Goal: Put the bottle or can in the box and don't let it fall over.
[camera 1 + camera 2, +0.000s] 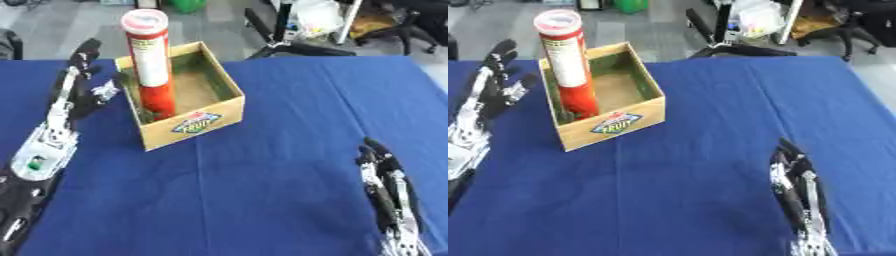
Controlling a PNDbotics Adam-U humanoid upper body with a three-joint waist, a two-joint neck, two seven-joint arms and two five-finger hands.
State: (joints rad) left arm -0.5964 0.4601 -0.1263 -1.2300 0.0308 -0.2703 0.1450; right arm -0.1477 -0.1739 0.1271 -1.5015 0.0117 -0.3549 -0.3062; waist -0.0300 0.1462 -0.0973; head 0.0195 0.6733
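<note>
Can [150, 65] stands upright in box [223, 102]; left hand [77, 87] beside it, fingers apart, holding nothing. Pull straight back w/o brushing can.

I see the can [150, 65] standing upright in the box [194, 125], against its left wall, with the box on the table [289, 130] at far left of centre. My left hand [80, 87] is just left of the box; my right hand [385, 190] lies well apart at the near right.
</note>
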